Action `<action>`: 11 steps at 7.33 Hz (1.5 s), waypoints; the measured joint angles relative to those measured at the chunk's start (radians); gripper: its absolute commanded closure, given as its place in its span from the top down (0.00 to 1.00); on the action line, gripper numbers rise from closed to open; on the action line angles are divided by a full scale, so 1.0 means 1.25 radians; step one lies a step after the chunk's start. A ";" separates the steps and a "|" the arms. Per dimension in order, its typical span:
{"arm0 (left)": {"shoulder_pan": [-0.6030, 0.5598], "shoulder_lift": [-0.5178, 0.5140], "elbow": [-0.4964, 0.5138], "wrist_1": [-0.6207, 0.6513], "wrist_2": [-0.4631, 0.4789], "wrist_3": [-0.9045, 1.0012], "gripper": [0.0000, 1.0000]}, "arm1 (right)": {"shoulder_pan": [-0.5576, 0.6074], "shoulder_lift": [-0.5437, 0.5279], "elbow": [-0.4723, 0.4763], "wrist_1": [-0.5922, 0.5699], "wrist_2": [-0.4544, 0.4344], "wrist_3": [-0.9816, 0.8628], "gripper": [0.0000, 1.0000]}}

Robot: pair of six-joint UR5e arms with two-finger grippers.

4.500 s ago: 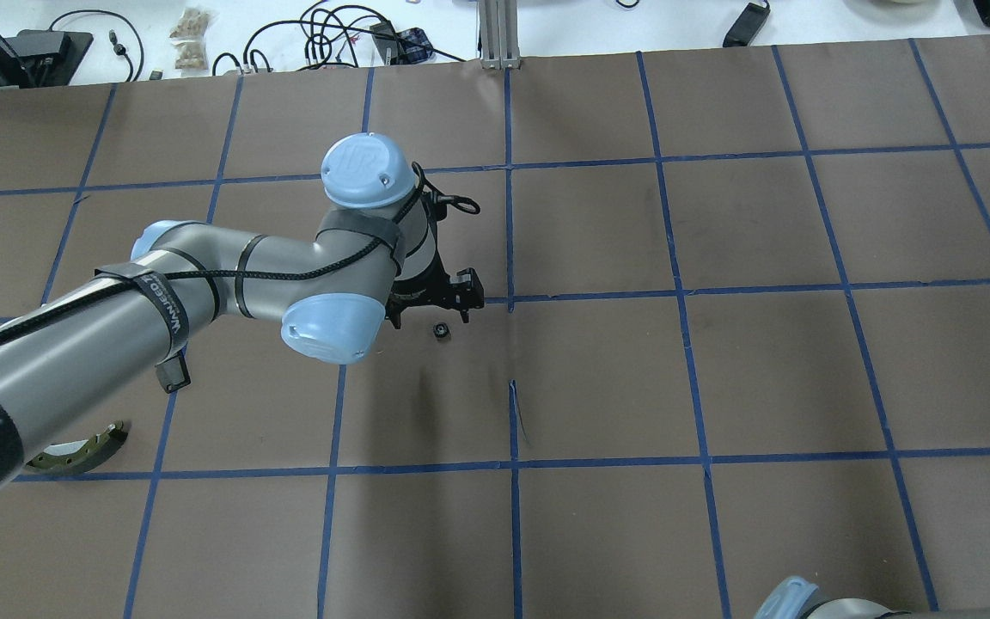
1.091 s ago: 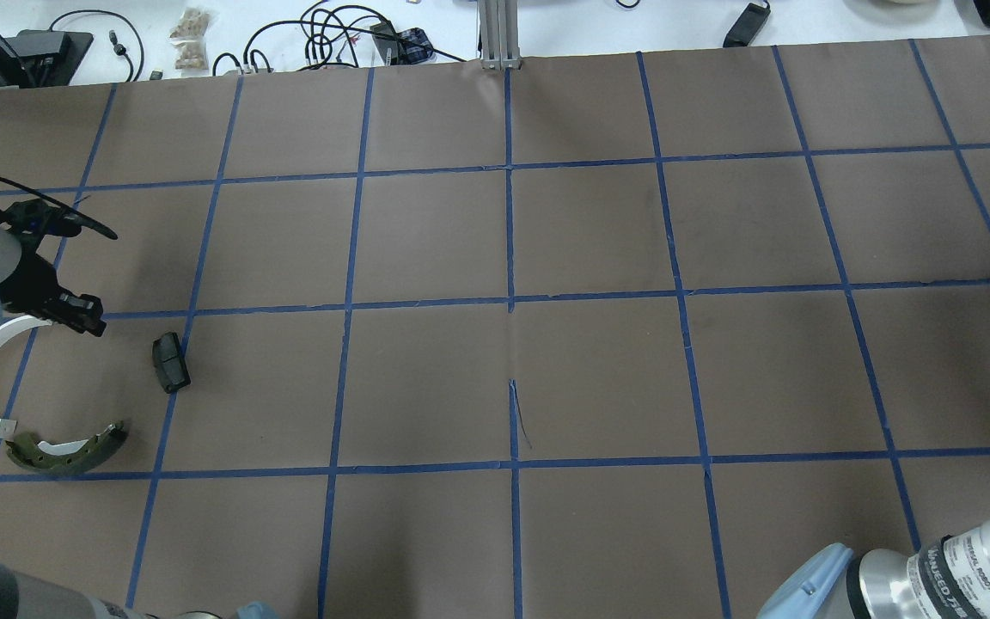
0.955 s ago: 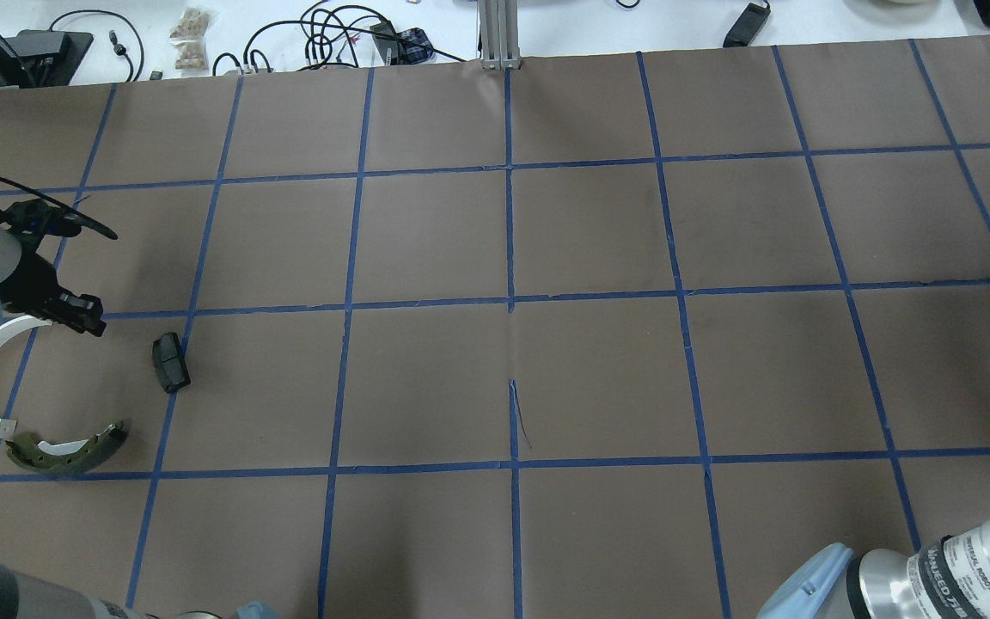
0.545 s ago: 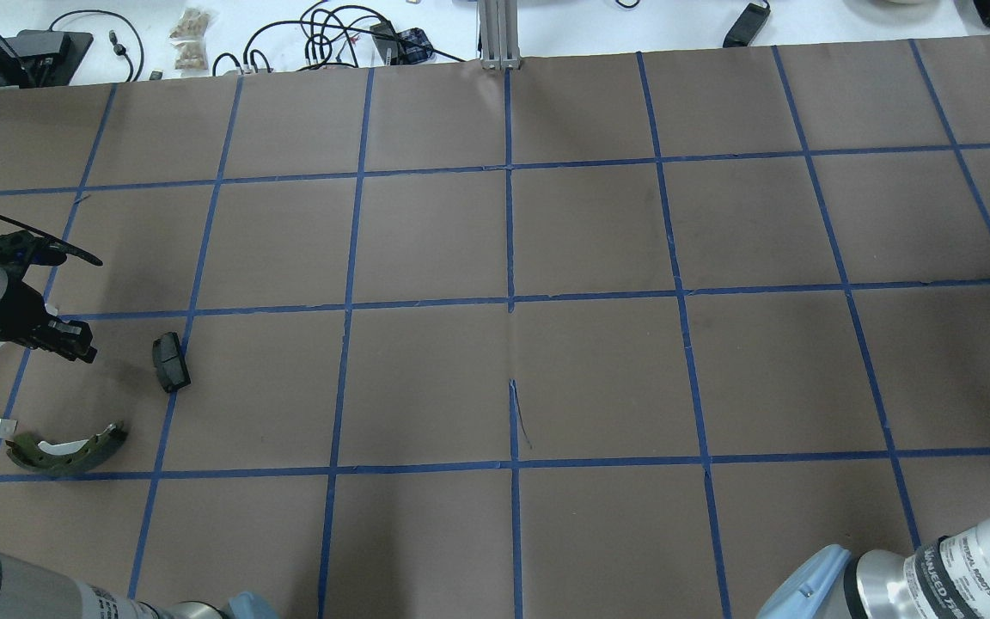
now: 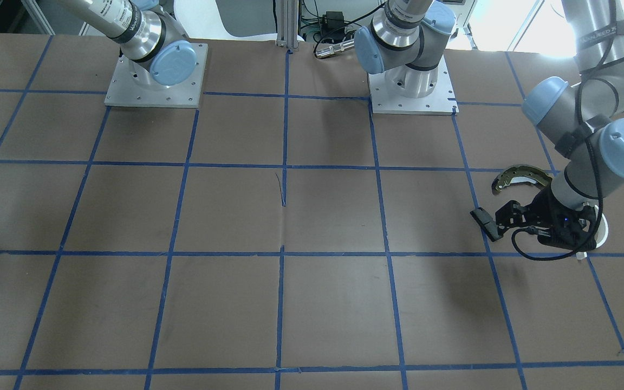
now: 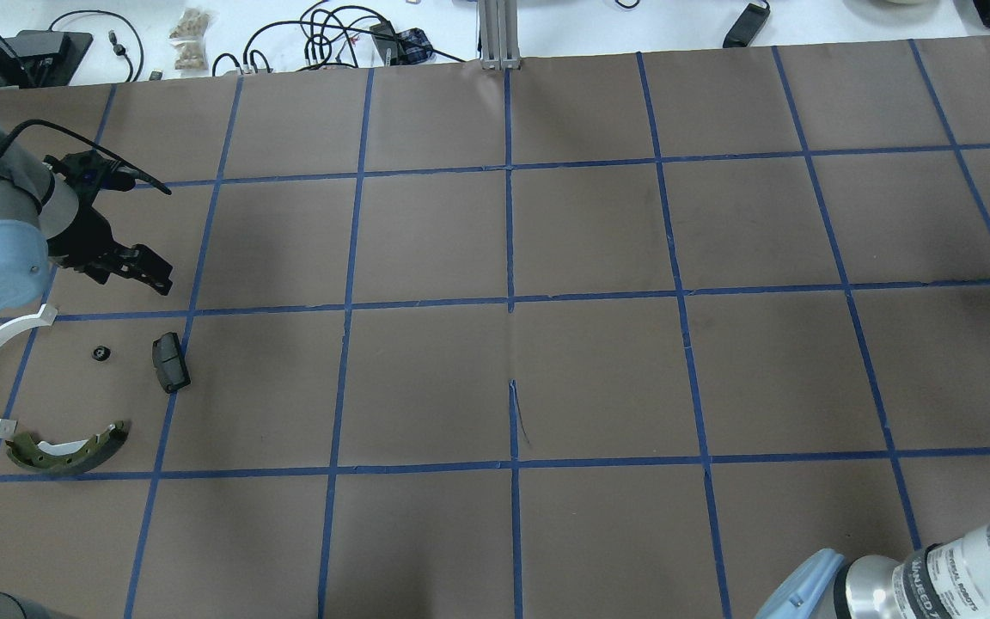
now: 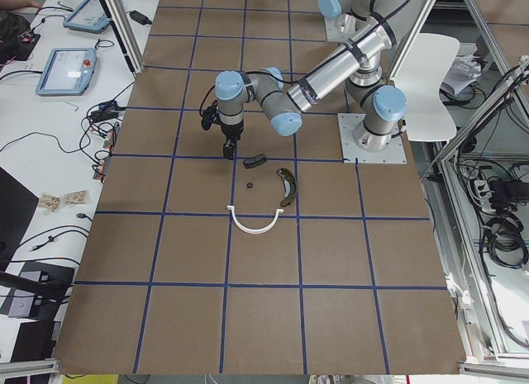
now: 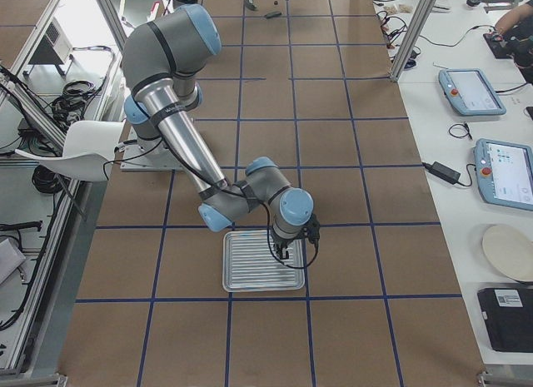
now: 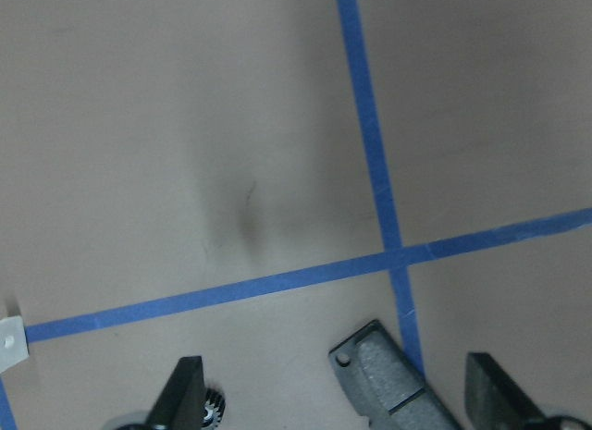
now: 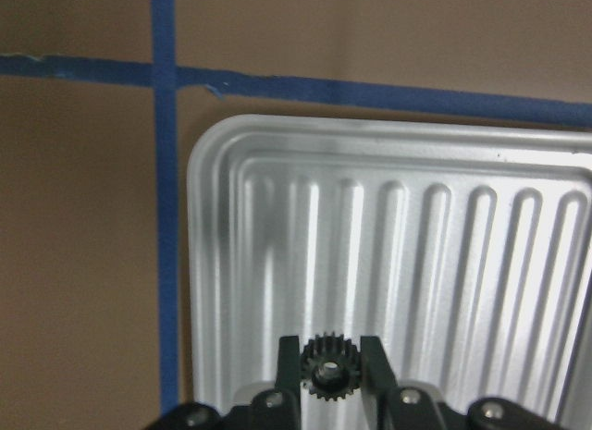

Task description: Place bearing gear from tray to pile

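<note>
Brown gridded table (image 6: pixel 598 370), with the pile at 8 o'clock in the overhead view. Right gripper (image 10: pixel 328 352) is over the tray (image 10: pixel 462 264), jaws narrow and clamped on the tray gear (image 10: pixel 326 369). That gear sits dead centre between the fingers; it is round, bore facing the camera, with no long axis. The pile is well apart across the table and the left arm is nearer it. Left gripper (image 6: pixel 151 277) is wide and empty. Pile gear (image 6: pixel 100 352) lies at its 7 o'clock, near the block (image 6: pixel 170 362). Half a second ago the left gripper sat low over that spot with no gear showing. It has since pulled off toward 1 o'clock, and the gear now lies bare.
</note>
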 measured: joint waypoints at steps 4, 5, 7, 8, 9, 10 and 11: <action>-0.067 -0.002 0.024 -0.041 -0.002 -0.139 1.00 | 0.202 -0.218 0.004 0.302 0.006 0.368 0.15; -0.071 -0.004 0.024 -0.041 -0.005 -0.155 1.00 | 0.278 -0.250 0.004 0.350 0.014 0.485 0.01; -0.074 -0.005 0.025 -0.040 -0.003 -0.164 1.00 | 0.436 -0.277 0.004 0.392 0.075 0.706 0.01; -0.074 -0.003 0.027 -0.057 -0.003 -0.166 1.00 | 0.515 -0.277 0.005 0.393 0.142 0.835 0.00; -0.076 0.001 0.029 -0.078 -0.004 -0.178 1.00 | 0.592 -0.267 0.006 0.374 0.212 0.951 0.00; -0.078 0.005 0.029 -0.089 -0.005 -0.197 1.00 | 0.669 -0.242 0.007 0.323 0.267 1.051 0.00; -0.080 0.007 0.028 -0.094 -0.006 -0.207 1.00 | 0.747 -0.201 0.008 0.241 0.292 1.144 0.00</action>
